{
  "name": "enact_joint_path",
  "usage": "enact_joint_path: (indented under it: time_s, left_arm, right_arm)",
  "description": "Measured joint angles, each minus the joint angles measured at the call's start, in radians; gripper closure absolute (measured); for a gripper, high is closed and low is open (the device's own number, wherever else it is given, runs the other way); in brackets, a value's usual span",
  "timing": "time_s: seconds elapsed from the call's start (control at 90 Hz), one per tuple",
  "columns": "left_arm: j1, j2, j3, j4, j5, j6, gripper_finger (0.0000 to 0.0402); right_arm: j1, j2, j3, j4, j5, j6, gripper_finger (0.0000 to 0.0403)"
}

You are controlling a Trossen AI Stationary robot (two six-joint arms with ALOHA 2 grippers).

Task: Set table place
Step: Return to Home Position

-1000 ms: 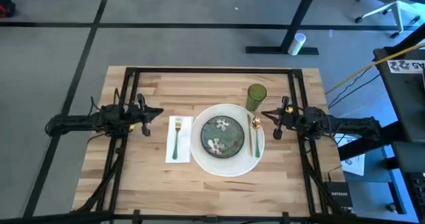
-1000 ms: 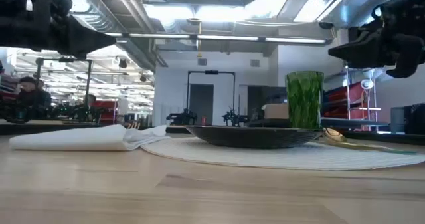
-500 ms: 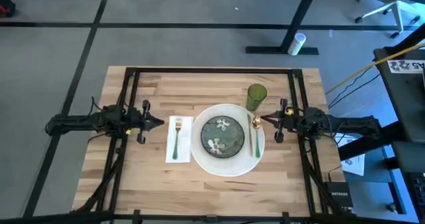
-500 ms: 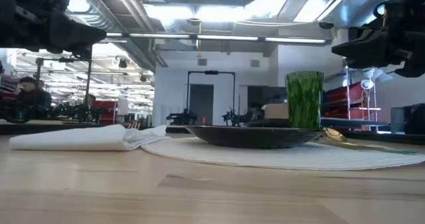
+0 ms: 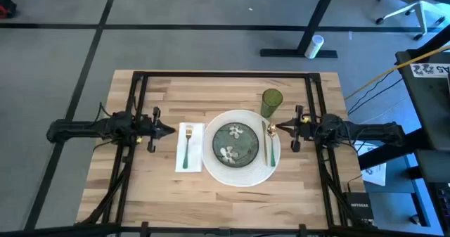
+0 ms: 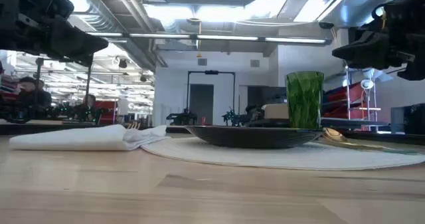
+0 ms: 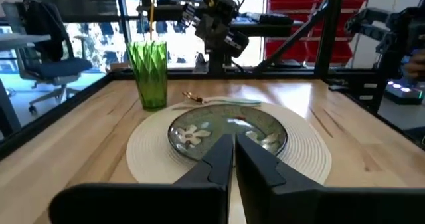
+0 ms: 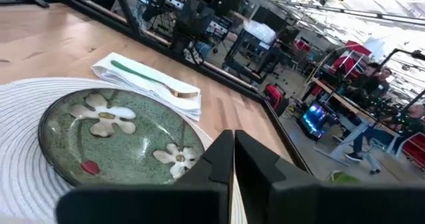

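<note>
Left gripper [image 5: 167, 130] hovered above the desk [image 5: 211, 89], just beside the outer edge of the white napkin [image 5: 197, 156], with its fingers pressed together and nothing between them. Opposite it, the right gripper [image 5: 279, 126] hung at the right edge of the round white woven placemat [image 5: 242, 178], likewise clenched and empty.

The green floral plate [image 5: 235, 145] sat at the middle of the placemat. A green fork [image 5: 186, 147] lay lengthwise on the napkin, which rested on the desk left of the placemat. A gold-headed utensil [image 5: 269, 142] lay on the placemat just right of the plate. The green cup [image 5: 272, 102] stood upright by the placemat's far right edge, possibly touching it.
</note>
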Motion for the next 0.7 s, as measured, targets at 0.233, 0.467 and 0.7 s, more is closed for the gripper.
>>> enact_joint_path:
  time_s: [0.233, 0.467, 0.7]
  left_arm:
    - [0.0, 0.027, 0.0, -0.001, -0.002, -0.111, 0.0402]
    - [0.0, 0.027, 0.0, 0.0, -0.002, -0.11, 0.0402]
    - [0.0, 0.027, 0.0, -0.001, -0.002, -0.11, 0.0402]
  right_arm:
    - [0.0, 0.0, 0.0, 0.0, 0.0, 0.0, 0.0403]
    - [0.0, 0.0, 0.0, 0.0, 0.0, 0.0, 0.0403]
    - [0.0, 0.0, 0.0, 0.0, 0.001, -0.001, 0.0403]
